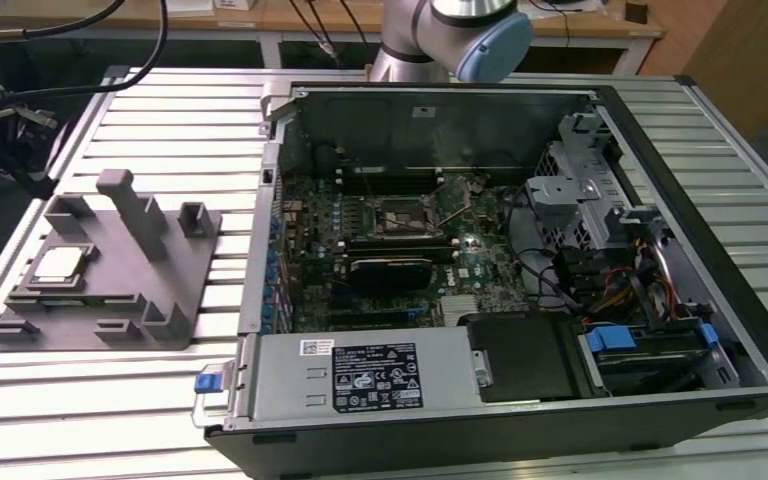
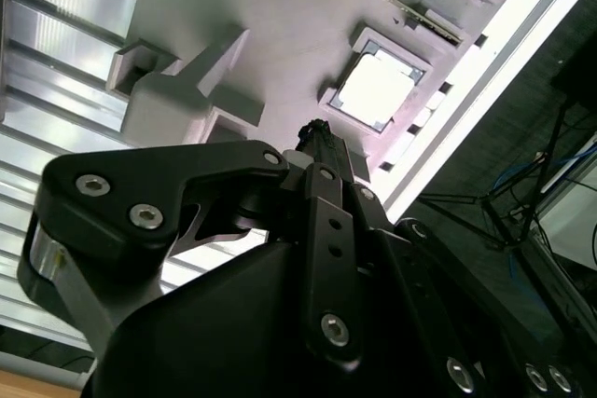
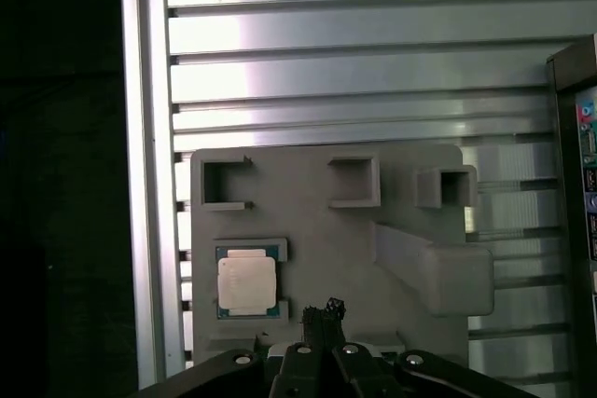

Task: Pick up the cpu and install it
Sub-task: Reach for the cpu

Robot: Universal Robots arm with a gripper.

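While I am watching over the wrist, the gripper (image 3: 323,308) is hanging above the grey fixture (image 3: 336,230). Its fingers are drawn together at the tips, as far as I can judge, and it is carrying nothing.

Just beyond those tips the cpu (image 3: 247,284) is lying flat in its square recess in the fixture, silvery top up. The claw is not touching it. In the first wrist view the tips are sitting beside the chip, not over it, and in the second wrist view the chip is showing bright and bare past the finger ends.

Around the fixture the slatted table (image 3: 326,62) is running out toward the open computer case (image 1: 438,120), which is standing just beside the fixture on the exterior view's right. Inside the case the black socket frame (image 1: 391,215) is sitting near the middle of the board, well apart from the chip. I am not able to tell from here whether its latch is open. At the far edge of the table the arm (image 1: 471,35) is rising out of frame.

I am judging the job as barely started. The pick-up is not yet done, so the grasp, the carry across to the case and the seating in the socket are all remaining.
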